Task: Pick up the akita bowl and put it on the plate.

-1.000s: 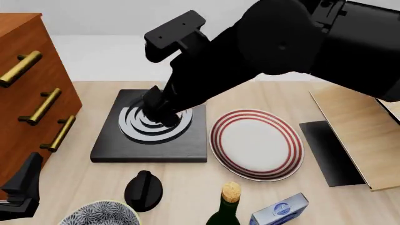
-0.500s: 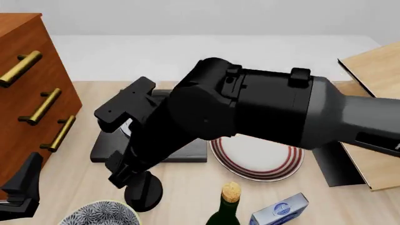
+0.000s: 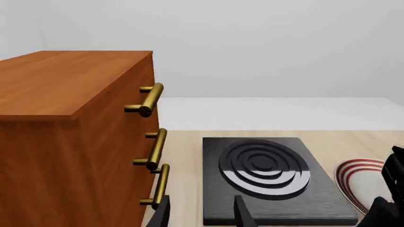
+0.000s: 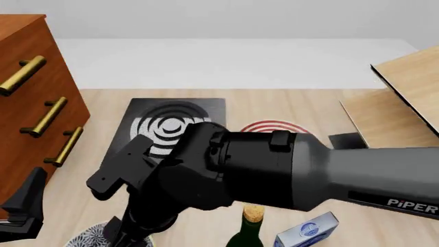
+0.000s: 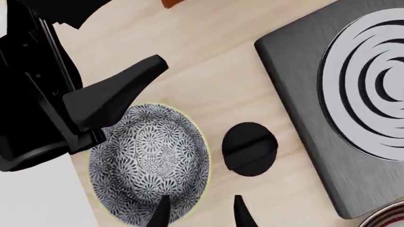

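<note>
Down at the near edge of the pale wooden table (image 4: 302, 103), the round deep akita bowl with its dense grey-blue floral pattern (image 5: 149, 163) sits upright, just beside a small black round knob-like lid (image 5: 249, 149) and well apart from the large white plate with red rings (image 4: 269, 126), which is mostly hidden behind the right arm in the front view. The right gripper (image 5: 198, 213) hangs over the bowl with its fingers spread apart, one fingertip over the bowl's rim and the other over bare wood, grasping nothing. The left gripper (image 3: 200, 215) sits by the orange-brown wooden drawer chest with brass handles (image 3: 69, 137), its fingers parted and empty. A black square slab with white concentric rings (image 5: 353, 109) lies just beyond the lid.
</note>
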Controlling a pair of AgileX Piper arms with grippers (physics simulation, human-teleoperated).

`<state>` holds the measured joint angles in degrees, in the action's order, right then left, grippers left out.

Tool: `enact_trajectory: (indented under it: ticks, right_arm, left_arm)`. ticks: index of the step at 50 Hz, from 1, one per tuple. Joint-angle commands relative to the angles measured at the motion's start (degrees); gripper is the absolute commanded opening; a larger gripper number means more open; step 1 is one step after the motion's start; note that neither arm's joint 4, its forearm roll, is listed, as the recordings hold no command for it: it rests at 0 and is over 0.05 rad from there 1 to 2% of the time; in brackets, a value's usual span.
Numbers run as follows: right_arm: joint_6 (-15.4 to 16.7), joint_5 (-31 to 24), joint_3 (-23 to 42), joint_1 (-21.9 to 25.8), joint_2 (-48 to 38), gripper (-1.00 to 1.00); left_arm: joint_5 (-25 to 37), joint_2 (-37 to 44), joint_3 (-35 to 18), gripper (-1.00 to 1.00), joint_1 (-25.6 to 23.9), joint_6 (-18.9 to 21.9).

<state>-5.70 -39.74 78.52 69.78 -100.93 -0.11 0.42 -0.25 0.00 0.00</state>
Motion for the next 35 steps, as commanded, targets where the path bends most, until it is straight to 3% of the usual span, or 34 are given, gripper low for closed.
enact_trajectory:
  ticks: [1,24,35]
  right_arm:
    - [-0.52,1.87,-1.75,1.03,-2.0,1.0]
    - [-1.14,5.98,-2.66,0.26,-6.29,1.0]
    - [-0.27,5.32,-1.61,-0.84,-7.82,1.0]
  left_arm:
    - [0.0,0.01,0.0,1.0,0.01,0.01]
    - [0.0,0.0,0.0,1.0,0.0,0.0]
    - [0.0,0.01,0.0,1.0,0.0,0.0]
